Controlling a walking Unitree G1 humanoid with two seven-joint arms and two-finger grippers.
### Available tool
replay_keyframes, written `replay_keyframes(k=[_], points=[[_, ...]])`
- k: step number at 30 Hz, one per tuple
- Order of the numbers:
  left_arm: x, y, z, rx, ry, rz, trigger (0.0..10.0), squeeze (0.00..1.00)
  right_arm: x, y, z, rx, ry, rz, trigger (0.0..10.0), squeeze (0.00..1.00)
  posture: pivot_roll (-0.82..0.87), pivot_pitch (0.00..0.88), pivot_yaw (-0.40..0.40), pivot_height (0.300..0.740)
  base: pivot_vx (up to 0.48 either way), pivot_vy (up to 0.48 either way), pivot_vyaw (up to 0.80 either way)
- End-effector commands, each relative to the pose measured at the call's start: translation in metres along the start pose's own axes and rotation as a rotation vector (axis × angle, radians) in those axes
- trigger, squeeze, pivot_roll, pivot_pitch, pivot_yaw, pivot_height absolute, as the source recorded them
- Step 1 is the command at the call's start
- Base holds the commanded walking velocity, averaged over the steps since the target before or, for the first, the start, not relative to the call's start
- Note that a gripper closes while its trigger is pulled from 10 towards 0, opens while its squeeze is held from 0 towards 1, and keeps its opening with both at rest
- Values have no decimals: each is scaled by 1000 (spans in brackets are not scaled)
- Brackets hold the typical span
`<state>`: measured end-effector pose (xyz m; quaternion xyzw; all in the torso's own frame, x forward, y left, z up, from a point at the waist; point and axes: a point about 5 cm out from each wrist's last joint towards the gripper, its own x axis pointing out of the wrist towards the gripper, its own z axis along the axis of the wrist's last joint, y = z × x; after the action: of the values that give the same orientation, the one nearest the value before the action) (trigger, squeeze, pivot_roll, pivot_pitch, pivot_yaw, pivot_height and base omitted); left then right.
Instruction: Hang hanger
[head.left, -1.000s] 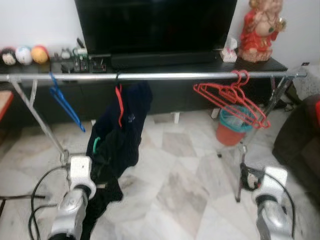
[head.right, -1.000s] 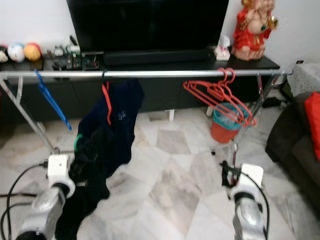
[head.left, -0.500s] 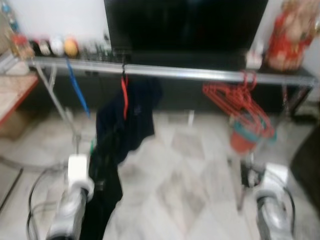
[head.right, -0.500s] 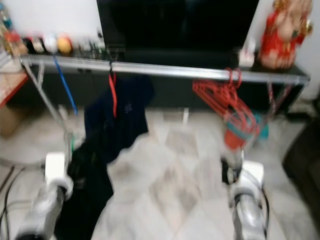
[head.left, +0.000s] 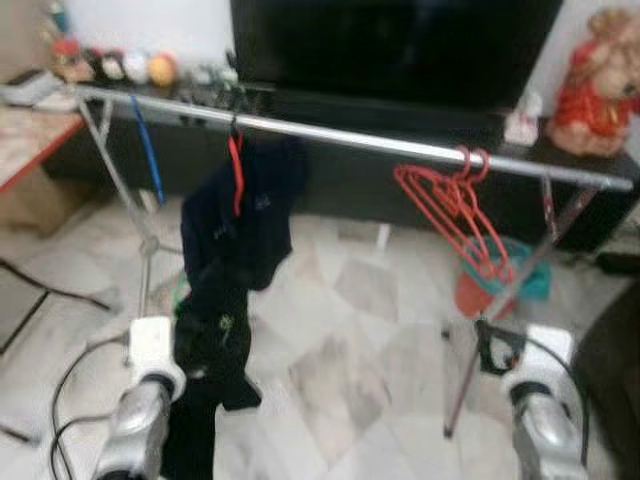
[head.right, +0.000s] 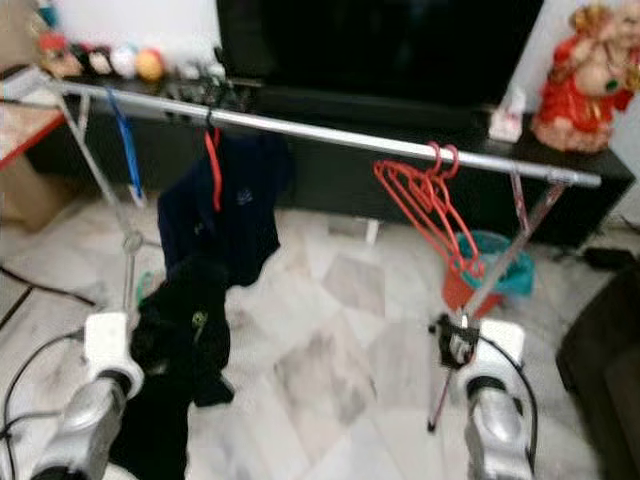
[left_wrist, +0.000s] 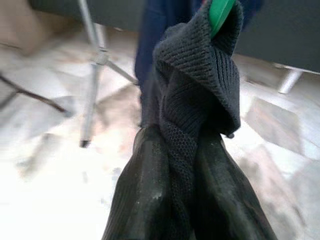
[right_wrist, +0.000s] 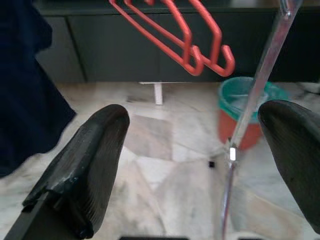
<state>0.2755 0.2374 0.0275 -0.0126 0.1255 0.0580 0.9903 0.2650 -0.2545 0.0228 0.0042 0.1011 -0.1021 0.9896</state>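
Note:
My left gripper (left_wrist: 182, 139) is shut on a black knitted garment (left_wrist: 197, 80) that hangs on a green hanger (left_wrist: 220, 12). It holds it low, in front of the silver clothes rail (head.left: 400, 143). On that rail hang a navy garment (head.left: 245, 215) on a red hanger, a bare blue hanger (head.left: 148, 150) and a bunch of red hangers (head.left: 460, 215). My right gripper (right_wrist: 195, 165) is open and holds nothing, low beside the rail's right leg (right_wrist: 252, 100), under the red hangers.
Behind the rail stand a black TV cabinet (head.left: 560, 160) with a large TV (head.left: 390, 45) and a red statue (head.left: 600, 90). An orange and teal bin (head.left: 500, 285) sits under the rail. Dark metal table legs stand on the marble floor at left. A dark sofa (head.right: 605, 380) is at right.
The camera has swung, so the rail now slants down to the right and a table edge shows at left. Both arms keep their pose; the left still holds the black garment.

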Motion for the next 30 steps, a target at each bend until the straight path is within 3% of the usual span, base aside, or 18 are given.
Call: replay_keyframes(k=[1,11,19,25,30], points=[[4,-10,10,-3,-47,-23,10000,0,-4,-7,-4,3,18,-9,10000,0,-35,0,-13,740,0,-307,0],[5,-14,22,-25,-107,-44,10000,0,-6,-10,-6,12,31,-20,10000,0,-35,0,-16,740,0,-31,0],[3,-15,18,-14,-84,-58,10000,0,-10,-15,-16,31,70,-55,10000,0,-36,0,-16,740,0,0,0],[1,-21,11,100,-64,-105,10000,0,-24,-19,-46,21,216,-111,10000,0,-42,0,-13,740,0,0,0],[2,-26,11,121,-75,-114,10000,0,-39,-19,-72,11,371,-126,10000,0,-49,0,-15,740,0,0,0]])
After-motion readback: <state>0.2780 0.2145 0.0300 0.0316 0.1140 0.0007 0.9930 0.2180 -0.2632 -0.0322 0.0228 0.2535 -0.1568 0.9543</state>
